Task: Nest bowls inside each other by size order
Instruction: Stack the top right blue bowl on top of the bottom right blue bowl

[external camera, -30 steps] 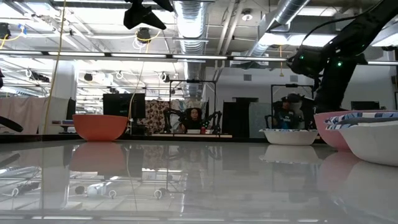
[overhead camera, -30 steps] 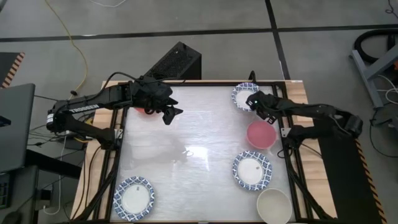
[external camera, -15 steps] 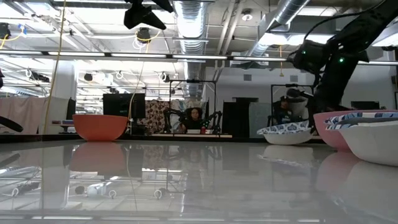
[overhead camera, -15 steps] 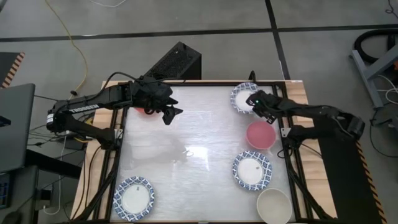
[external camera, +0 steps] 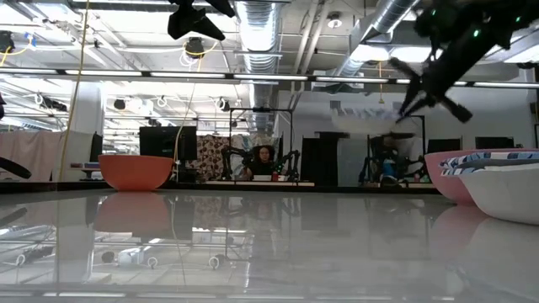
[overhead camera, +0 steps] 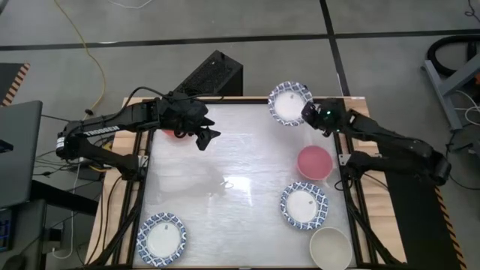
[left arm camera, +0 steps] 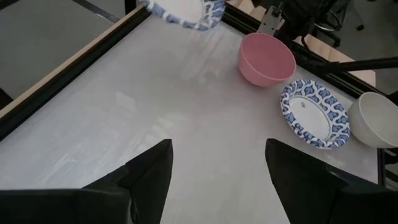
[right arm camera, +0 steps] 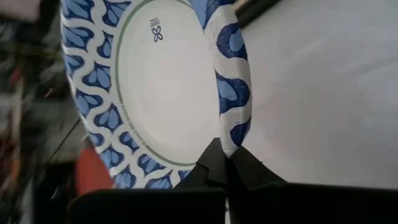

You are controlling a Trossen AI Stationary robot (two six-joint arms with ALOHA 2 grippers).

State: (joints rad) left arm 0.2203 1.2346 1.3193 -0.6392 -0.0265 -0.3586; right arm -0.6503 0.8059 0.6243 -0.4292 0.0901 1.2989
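The right gripper (overhead camera: 309, 114) is pinching the rim of a blue-and-white bowl (overhead camera: 289, 103) and holds it up in the air, past the far edge of the table (overhead camera: 225, 172). The pink bowl (overhead camera: 315, 162) sits on the table near it, with another blue-and-white bowl (overhead camera: 304, 205) and a cream bowl (overhead camera: 330, 248) beyond. The left gripper (overhead camera: 206, 139) hangs spread wide beside the red bowl (overhead camera: 174, 134).

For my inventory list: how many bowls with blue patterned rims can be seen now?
3. One is pinched by the right gripper at the far right corner, one sits near right, one near left. Others may be hidden.
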